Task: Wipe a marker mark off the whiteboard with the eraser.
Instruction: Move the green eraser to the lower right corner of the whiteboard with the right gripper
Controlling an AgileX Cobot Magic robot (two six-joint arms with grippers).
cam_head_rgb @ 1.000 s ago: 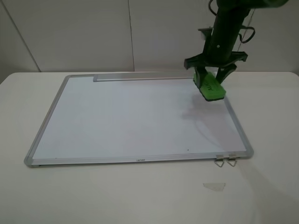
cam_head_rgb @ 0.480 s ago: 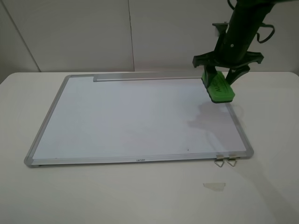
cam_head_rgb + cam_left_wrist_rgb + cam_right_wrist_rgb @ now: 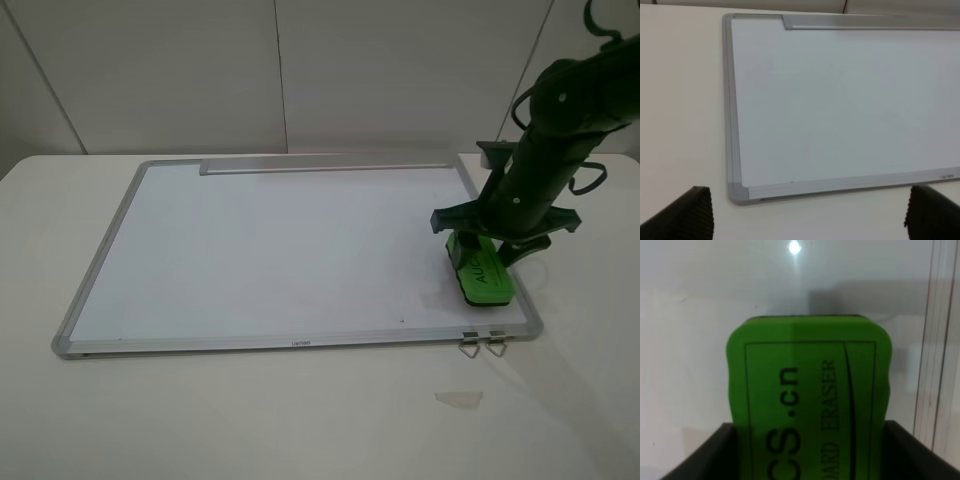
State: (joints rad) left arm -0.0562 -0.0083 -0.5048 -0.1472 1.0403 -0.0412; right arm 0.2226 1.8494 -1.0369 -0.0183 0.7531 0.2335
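Note:
The whiteboard [image 3: 280, 250] lies flat on the table, silver-framed, its surface plain white. The green eraser [image 3: 482, 275] is just above the board near its front right corner, just inside the right frame rail. My right gripper [image 3: 487, 248] is shut on it, fingers on both long sides. In the right wrist view the eraser [image 3: 807, 405] fills the space between the fingers of the gripper [image 3: 807, 462]. No marker mark shows in any view; only a tiny lone speck [image 3: 403, 322]. My left gripper [image 3: 810, 212] is open, hanging in the air beyond the whiteboard's front left corner.
The grey tray strip [image 3: 325, 168] runs along the far edge. Two metal clips [image 3: 482, 346] hang off the front right corner. A small clear scrap [image 3: 458, 399] lies on the table in front. The board's right frame rail [image 3: 940, 340] runs beside the eraser.
My right arm has carried the eraser from the far right corner toward the front along the right edge and lowered it toward the board surface.

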